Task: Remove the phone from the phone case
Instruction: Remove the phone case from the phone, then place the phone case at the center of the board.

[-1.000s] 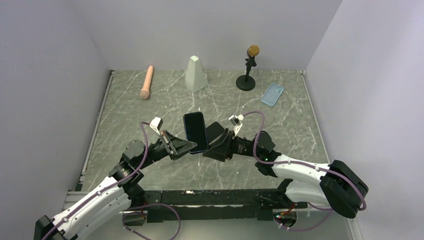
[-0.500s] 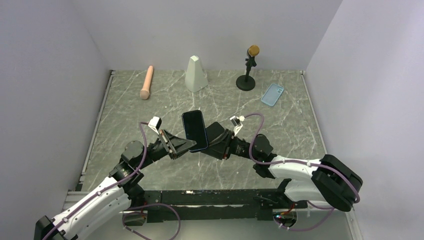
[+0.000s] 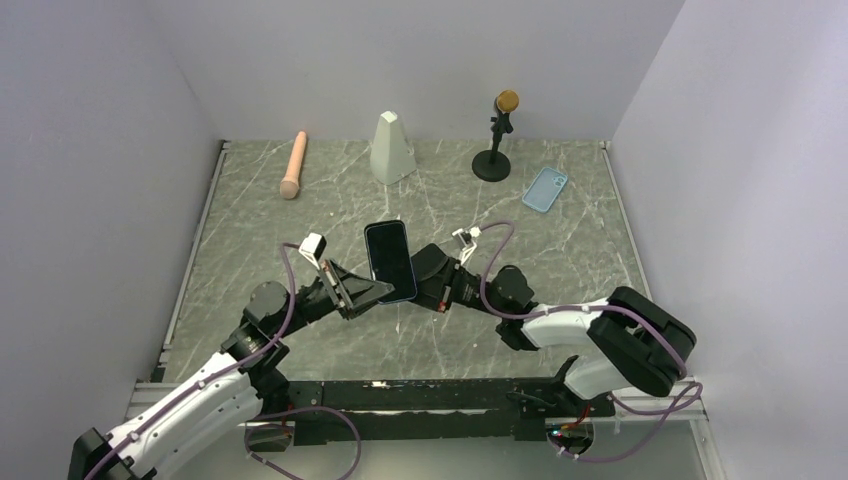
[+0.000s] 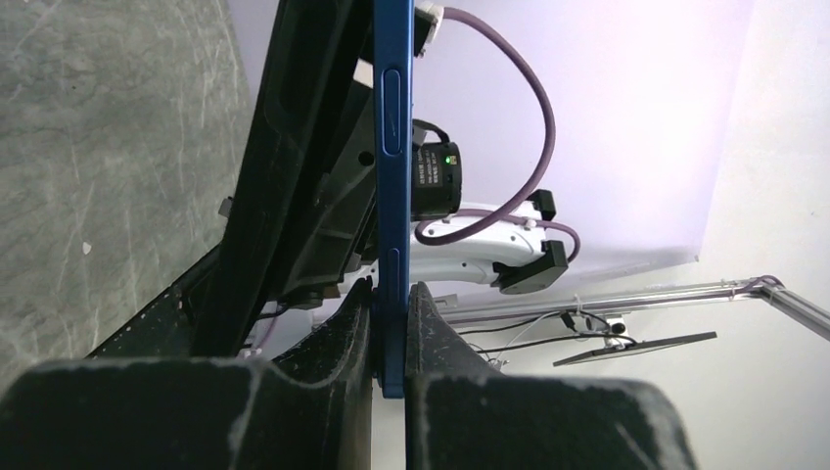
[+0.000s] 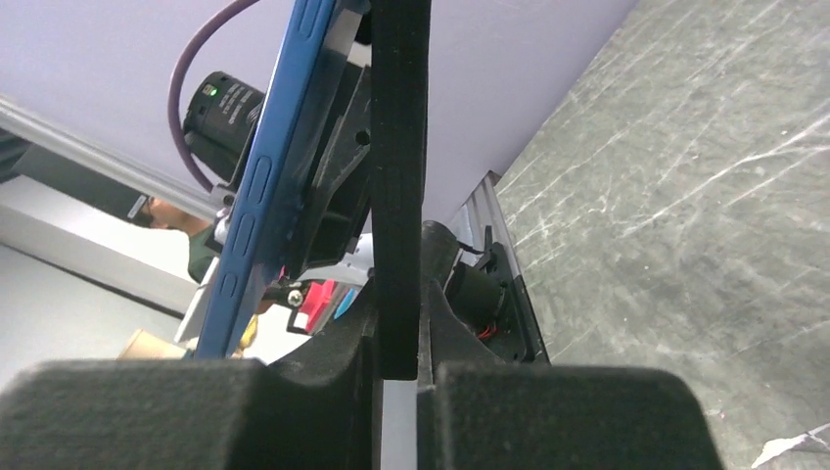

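The light-blue phone case (image 3: 545, 190) lies flat on the table at the back right, away from both grippers. A phone (image 3: 389, 262) with a black face and dark-blue edge is held upright above the table's middle. My left gripper (image 3: 383, 291) is shut on its lower edge; the left wrist view shows the blue edge (image 4: 391, 147) pinched between my left gripper's (image 4: 390, 294) pads. My right gripper (image 3: 417, 285) is right beside the phone, shut on a black flat slab (image 5: 399, 147) that tilts away from the phone's blue edge (image 5: 274, 166). The slab also shows in the left wrist view (image 4: 284, 147).
A pinkish rod (image 3: 293, 165), a white tapered block (image 3: 391, 147) and a small microphone on a black stand (image 3: 497, 135) stand along the back of the marble table (image 3: 250, 230). Walls close in the left, back and right sides.
My right arm has swung left, bringing its gripper closer against the phone. The phone has hardly shifted. The left arm has hardly moved.
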Tool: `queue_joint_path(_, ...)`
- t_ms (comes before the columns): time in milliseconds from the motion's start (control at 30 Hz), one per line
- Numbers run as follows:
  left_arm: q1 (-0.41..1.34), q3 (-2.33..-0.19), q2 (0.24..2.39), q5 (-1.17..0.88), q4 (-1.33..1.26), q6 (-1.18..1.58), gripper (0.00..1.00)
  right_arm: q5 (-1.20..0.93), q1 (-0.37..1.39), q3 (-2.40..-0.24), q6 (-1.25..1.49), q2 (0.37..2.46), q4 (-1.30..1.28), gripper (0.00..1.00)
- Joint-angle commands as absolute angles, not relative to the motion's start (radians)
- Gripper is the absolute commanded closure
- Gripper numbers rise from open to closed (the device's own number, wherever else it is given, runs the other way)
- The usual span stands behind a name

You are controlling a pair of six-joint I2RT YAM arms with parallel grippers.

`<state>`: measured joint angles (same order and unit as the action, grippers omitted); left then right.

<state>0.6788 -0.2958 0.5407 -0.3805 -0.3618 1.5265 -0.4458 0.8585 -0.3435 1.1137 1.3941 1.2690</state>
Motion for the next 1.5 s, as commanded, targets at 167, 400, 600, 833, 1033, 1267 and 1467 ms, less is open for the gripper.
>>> queue_joint_path(167,0.782,-0.286,0.605,-0.483,-0.426,1.488,1.00,-0.288,0.726,-0.473,1.154,1.437,1.080,1.00)
queue_joint_path(400,0.835,-0.268,0.541,-0.429,-0.323,1.443,1.00,-0.082,0.627,-0.526,1.077,1.338,0.597,1.00)
queue_joint_path(600,0.832,-0.379,0.440,-0.308,0.048,1.261,1.00,0.260,0.549,-0.578,0.951,1.128,0.090,1.00)
queue_joint_path(833,0.818,-0.605,0.506,-0.223,0.343,1.037,1.00,0.238,0.199,-0.586,0.816,1.003,-0.088,1.00)
queue_joint_path(1033,0.817,-0.686,0.549,-0.221,0.402,0.976,1.00,0.009,-0.105,-0.582,0.751,1.153,0.070,1.00)
queue_joint_path(1267,0.818,-0.606,0.509,-0.284,0.339,1.022,1.00,-0.247,-0.327,-0.646,0.724,1.460,0.248,1.00)
queue_joint_path(1467,0.818,-0.558,0.518,-0.357,0.280,1.046,1.00,-0.454,-0.394,-0.688,0.792,1.695,0.432,1.00)
